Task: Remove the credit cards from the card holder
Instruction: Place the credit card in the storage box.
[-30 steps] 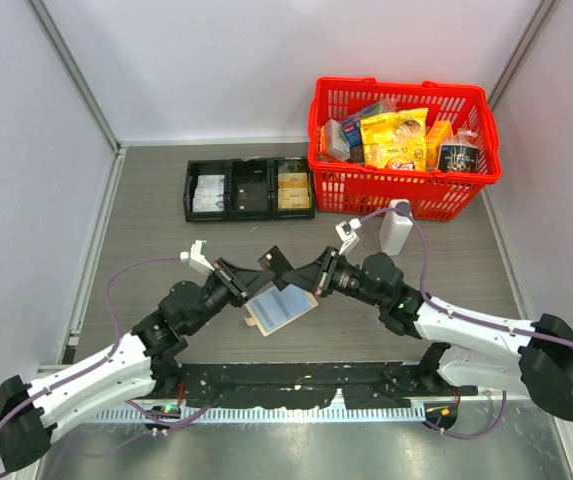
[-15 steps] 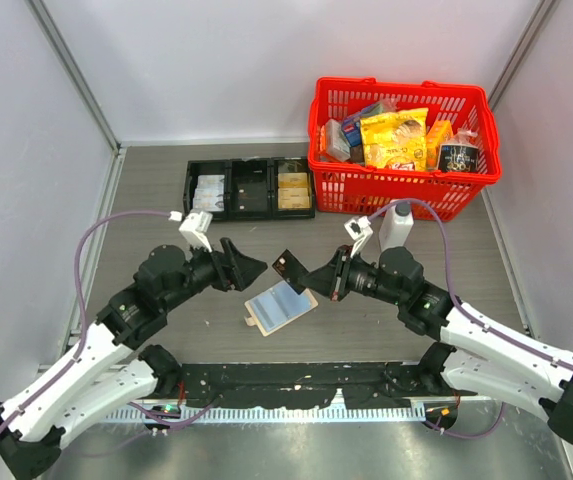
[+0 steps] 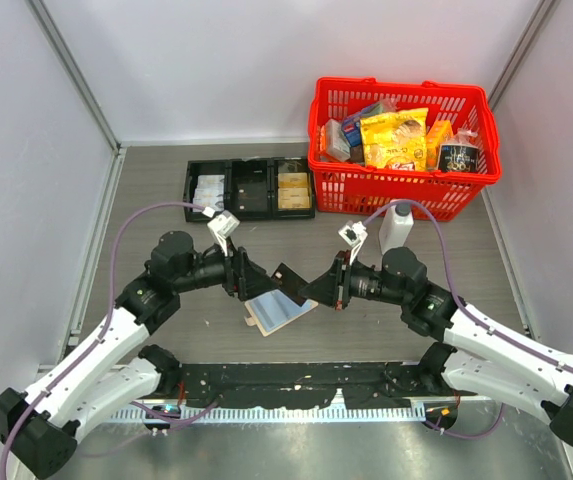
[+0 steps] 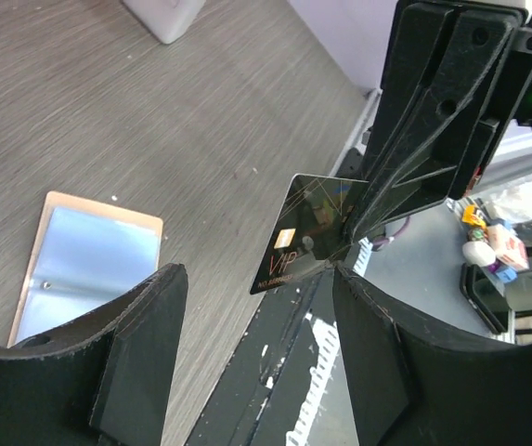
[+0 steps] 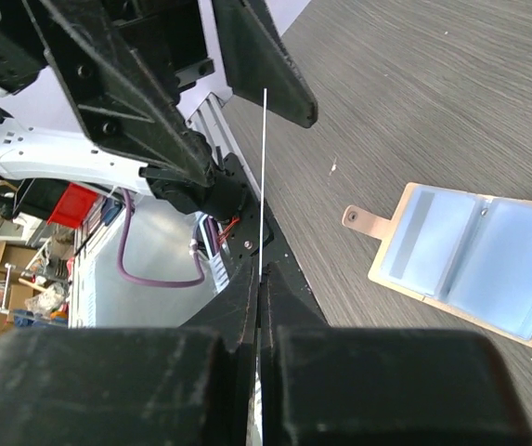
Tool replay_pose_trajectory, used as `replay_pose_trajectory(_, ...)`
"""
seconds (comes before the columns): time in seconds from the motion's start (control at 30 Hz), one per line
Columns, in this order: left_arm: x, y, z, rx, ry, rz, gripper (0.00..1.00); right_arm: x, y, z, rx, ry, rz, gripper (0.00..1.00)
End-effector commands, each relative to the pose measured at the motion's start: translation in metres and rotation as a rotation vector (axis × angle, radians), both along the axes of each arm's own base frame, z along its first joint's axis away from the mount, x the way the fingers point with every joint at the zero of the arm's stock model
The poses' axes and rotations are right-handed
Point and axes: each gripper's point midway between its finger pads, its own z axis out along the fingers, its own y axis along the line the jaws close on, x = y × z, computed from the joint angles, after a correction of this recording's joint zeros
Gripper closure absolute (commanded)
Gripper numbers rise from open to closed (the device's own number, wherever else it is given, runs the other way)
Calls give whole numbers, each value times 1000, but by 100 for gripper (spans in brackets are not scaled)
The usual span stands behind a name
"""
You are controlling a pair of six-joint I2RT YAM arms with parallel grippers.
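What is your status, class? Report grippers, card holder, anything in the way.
Right gripper shut on dark card, held in the air. Left gripper open, facing it. Card holder lying open on table. Only the card between grippers.

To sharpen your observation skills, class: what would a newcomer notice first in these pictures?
In the middle, the right hand pinches a dark card, facing the open left hand. Beneath them a tan wallet lies open, and a red basket full of packets sits at the far right.
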Motion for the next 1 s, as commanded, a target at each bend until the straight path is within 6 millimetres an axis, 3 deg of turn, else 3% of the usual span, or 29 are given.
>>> replay_pose_trajectory(0.0, -14, -11, 25, -120, -61, -158, 34, -4, 1, 33, 79, -95, 41, 99)
replay_pose_trajectory(0.23, -18, -15, 29, -162, -63, -200, 43, -8, 2, 35, 99, -103, 60, 99)
replay_pose_trajectory(0.47, -18, -14, 26, -162, -54, -209, 62, -4, 1, 31, 96, -109, 36, 99)
replay_pose_trajectory(0.53, -15, -13, 28, -166, -56, -199, 74, -4, 0, 29, 96, -106, 33, 99)
replay_pose_trajectory(0.6, -10, -11, 26, -160, -46, -166, 95, -3, 0, 26, 90, -103, 24, 99)
replay_pose_trajectory(0.63, -8, -11, 25, -156, -42, -152, 100, -2, 0, 25, 87, -104, 21, 99)
replay_pose_trajectory(0.73, -2, -10, 24, -150, -37, -127, 100, 5, -1, 19, 67, -95, -17, 98)
replay_pose_trajectory(0.8, 3, -8, 22, -142, -30, -99, 100, 12, -4, 12, 43, -84, -58, 87)
replay_pose_trajectory(0.83, 9, -6, 21, -137, -26, -74, 100, 15, -6, 9, 30, -82, -79, 73)
replay_pose_trajectory(0.87, 13, -4, 21, -133, -26, -50, 100, 23, -9, 6, 15, -79, -130, 65)
replay_pose_trajectory(0.9, 21, -2, 19, -124, -23, -14, 100, 34, -15, 0, -11, -73, -202, 46)
replay_pose_trajectory(0.97, 39, 5, 15, -103, -15, 76, 100, 46, -26, -12, -59, -62, -292, 32)
